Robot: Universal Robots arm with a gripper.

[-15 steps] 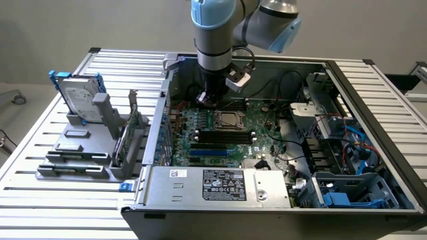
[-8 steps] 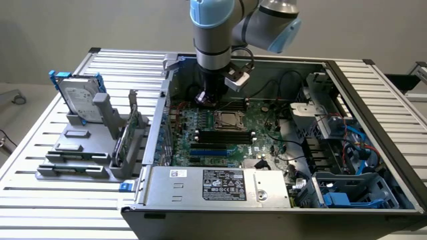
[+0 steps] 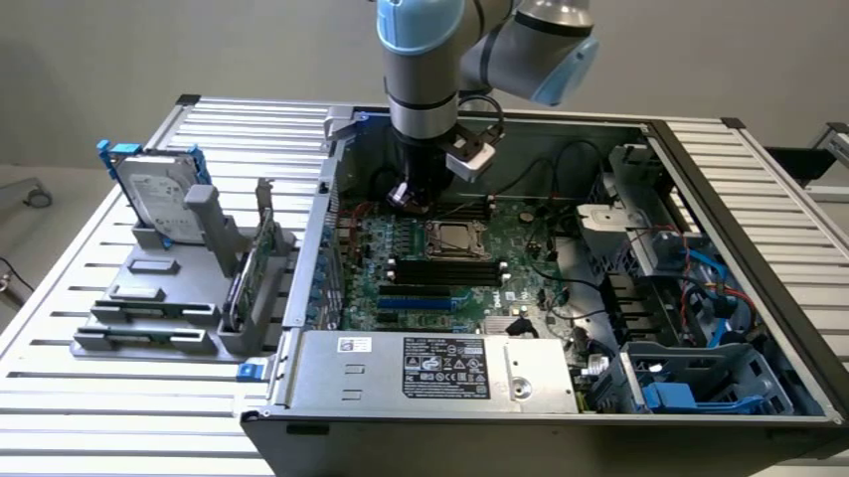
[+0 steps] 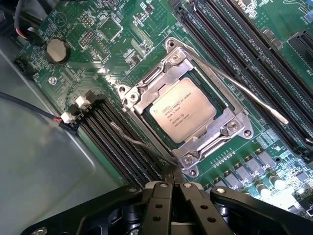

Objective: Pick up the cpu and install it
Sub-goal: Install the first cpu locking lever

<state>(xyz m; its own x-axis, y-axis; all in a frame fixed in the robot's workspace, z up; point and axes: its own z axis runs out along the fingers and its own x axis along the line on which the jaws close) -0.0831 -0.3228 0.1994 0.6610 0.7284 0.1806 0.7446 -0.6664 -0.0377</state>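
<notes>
The cpu [image 4: 182, 109], a small square chip with a silver-grey top, lies flat in its metal socket frame [image 4: 142, 82] on the green motherboard; in the exterior view the cpu [image 3: 456, 238] is at the board's middle. My gripper [image 4: 173, 182] hangs just beside the socket's corner, its two black fingers pressed together and holding nothing. In the exterior view the gripper [image 3: 401, 198] hovers low over the board, toward the exterior view's left of the socket. Two thin wire levers [image 4: 244, 90] run along the socket.
The open computer case [image 3: 690, 199] surrounds the board. Black memory slots [image 4: 117, 142] flank the socket. A hard drive in a blue frame [image 3: 157, 194] stands in a grey fixture on the exterior view's left. Cables and blue drive bays [image 3: 690, 388] fill the right.
</notes>
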